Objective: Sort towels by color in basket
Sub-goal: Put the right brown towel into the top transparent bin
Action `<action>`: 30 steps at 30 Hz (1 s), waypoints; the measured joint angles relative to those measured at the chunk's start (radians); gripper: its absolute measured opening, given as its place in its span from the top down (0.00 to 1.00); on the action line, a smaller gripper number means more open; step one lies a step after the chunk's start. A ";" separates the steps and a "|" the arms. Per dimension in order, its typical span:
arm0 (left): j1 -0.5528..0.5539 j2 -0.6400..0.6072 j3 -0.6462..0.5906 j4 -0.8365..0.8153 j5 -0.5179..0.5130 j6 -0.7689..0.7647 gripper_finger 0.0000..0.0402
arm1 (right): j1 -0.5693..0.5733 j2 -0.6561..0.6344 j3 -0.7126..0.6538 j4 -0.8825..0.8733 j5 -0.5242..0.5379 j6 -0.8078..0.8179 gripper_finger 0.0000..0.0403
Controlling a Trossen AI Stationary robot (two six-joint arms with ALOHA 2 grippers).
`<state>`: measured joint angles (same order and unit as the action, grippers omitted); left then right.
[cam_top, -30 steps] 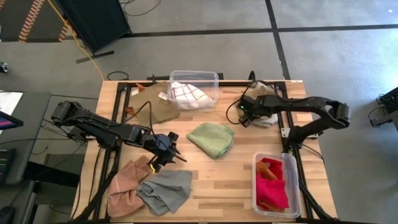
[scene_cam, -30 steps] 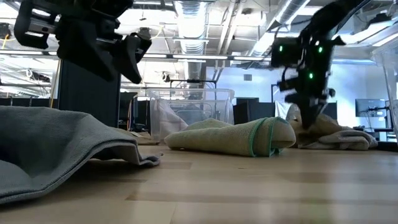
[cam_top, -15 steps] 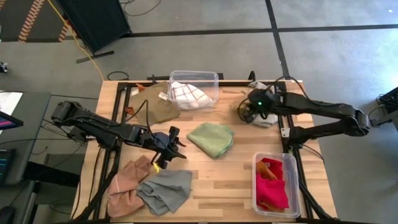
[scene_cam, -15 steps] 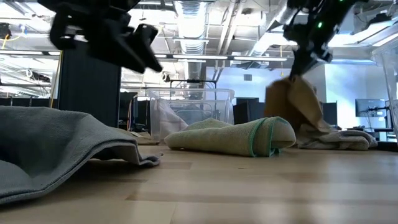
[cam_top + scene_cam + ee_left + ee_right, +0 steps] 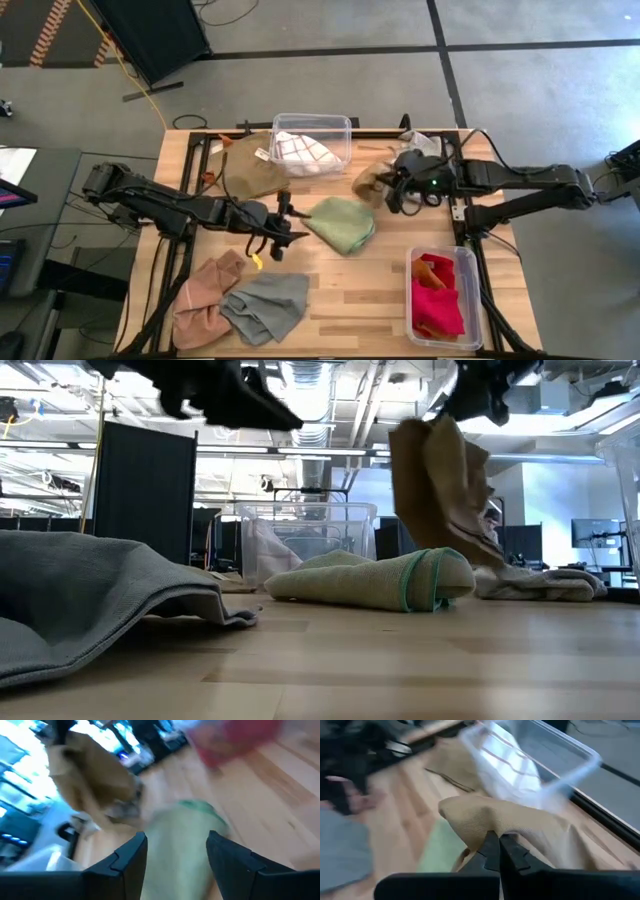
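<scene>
My right gripper (image 5: 388, 186) is shut on a tan towel (image 5: 368, 182), which is raised over the table's far right part and hangs in the low view (image 5: 440, 485). My left gripper (image 5: 290, 228) is open and hovers just left of the light green towel (image 5: 340, 222). That towel lies flat on the table's middle, beyond the left fingers in the left wrist view (image 5: 185, 832). A white checked towel (image 5: 300, 150) sits in a clear bin. Red towels (image 5: 436, 298) fill another clear bin. My right gripper pinches a bunched fold at the tan towel's top (image 5: 492, 822) between its two fingers (image 5: 490, 849). The cloth (image 5: 455, 510) drapes over the fingertips and hangs slack below the gripper. Whether its lower tip is free of the pale towel behind, I cannot tell.
An olive-tan towel (image 5: 250, 170) lies at the far left beside the clear bin (image 5: 345, 125). A pink-rust towel (image 5: 205, 295) and a grey towel (image 5: 265, 305) lie near left. A pale towel (image 5: 425, 145) lies at the far right. The red towels' bin (image 5: 412, 262) stands near right.
My right gripper has risen from the pale pile at the far right with the tan towel and carried it toward the table's left; the towel now hangs lifted. My left gripper has risen and moved right, from just beyond the grey towel toward the green towel.
</scene>
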<state>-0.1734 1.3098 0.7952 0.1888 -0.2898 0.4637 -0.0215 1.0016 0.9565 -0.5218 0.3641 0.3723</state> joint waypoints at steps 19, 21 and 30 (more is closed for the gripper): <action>0.202 0.076 0.013 0.365 0.377 -0.168 0.22 | 0.226 0.069 0.001 0.361 -0.060 -0.130 0.96; 0.213 0.119 0.047 0.374 0.450 -0.201 0.22 | 0.230 0.084 0.001 0.412 -0.078 -0.145 0.96; 0.187 0.348 0.240 0.382 0.560 -0.266 0.22 | 0.229 0.167 0.001 0.502 -0.128 -0.186 0.96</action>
<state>0.0137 1.6579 1.0350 0.5711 0.2698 0.1978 0.2076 1.1682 0.9573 -0.0199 0.2364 0.1863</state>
